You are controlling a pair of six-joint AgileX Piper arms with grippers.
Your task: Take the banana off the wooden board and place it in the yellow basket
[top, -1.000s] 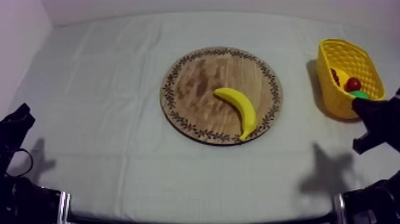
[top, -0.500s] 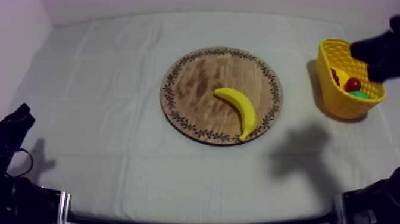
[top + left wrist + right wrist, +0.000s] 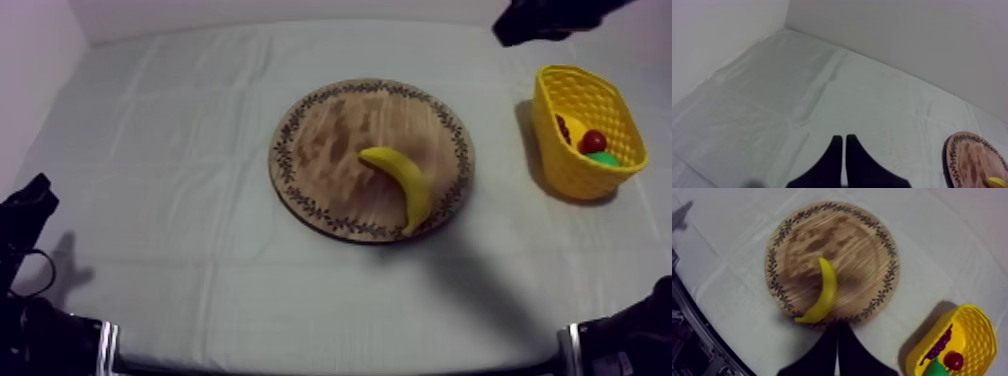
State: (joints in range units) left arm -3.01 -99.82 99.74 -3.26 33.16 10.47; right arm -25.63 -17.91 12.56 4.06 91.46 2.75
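The yellow banana [image 3: 400, 185] lies on the right half of the round wooden board [image 3: 330, 140] at the table's middle. The yellow basket [image 3: 548, 112] stands at the right. My right gripper [image 3: 505, 32] hangs high over the far right of the table, beyond the basket and apart from the banana. Seen from the right wrist, its fingers [image 3: 837, 335] lie together as a narrow wedge above the board's [image 3: 862, 243] rim, near the banana [image 3: 824, 290]. My left gripper [image 3: 38, 190] rests low at the left, its fingers [image 3: 842, 147] together on nothing.
Inside the basket [image 3: 977, 323] lie a bunch of grapes [image 3: 939, 345], a small red fruit [image 3: 953, 360] and a green pear [image 3: 934, 368]. The board's rim [image 3: 972, 160] is beside the left gripper's outlook. A wall runs along the table's far edge.
My right arm has risen from beside the basket at the right edge to the upper right, and its shadow has slid toward the board. Banana, board, basket and left arm have stayed put.
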